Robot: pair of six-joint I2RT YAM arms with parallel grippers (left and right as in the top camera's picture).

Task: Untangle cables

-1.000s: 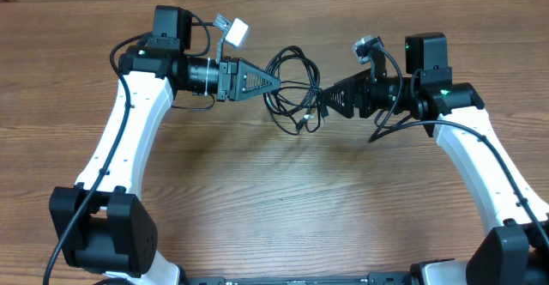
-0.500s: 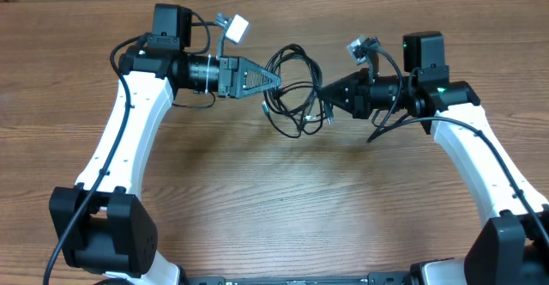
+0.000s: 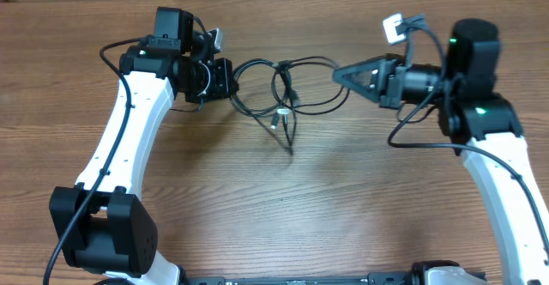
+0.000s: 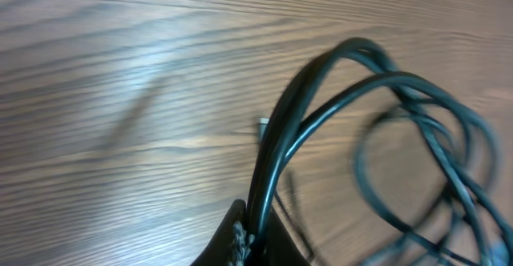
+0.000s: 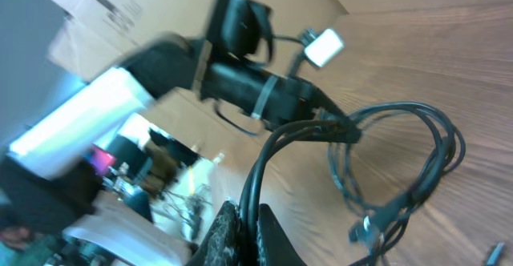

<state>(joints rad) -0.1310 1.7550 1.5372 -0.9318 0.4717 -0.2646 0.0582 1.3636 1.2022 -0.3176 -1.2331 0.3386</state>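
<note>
Reaching inward from opposite sides over the wooden table (image 3: pixel 274 208), both arms are holding the cables (image 3: pixel 287 87) up between them. The left gripper (image 3: pixel 232 76), looking foreshortened from overhead with its wrist tipping toward the table, is clenching one side of the black loops. The right gripper (image 3: pixel 337 73), extending roughly level toward the left, is clamping the other side, and the bundle is sagging across the gap in loose loops with a silver-tipped plug (image 3: pixel 280 116) dangling below its middle.
</note>
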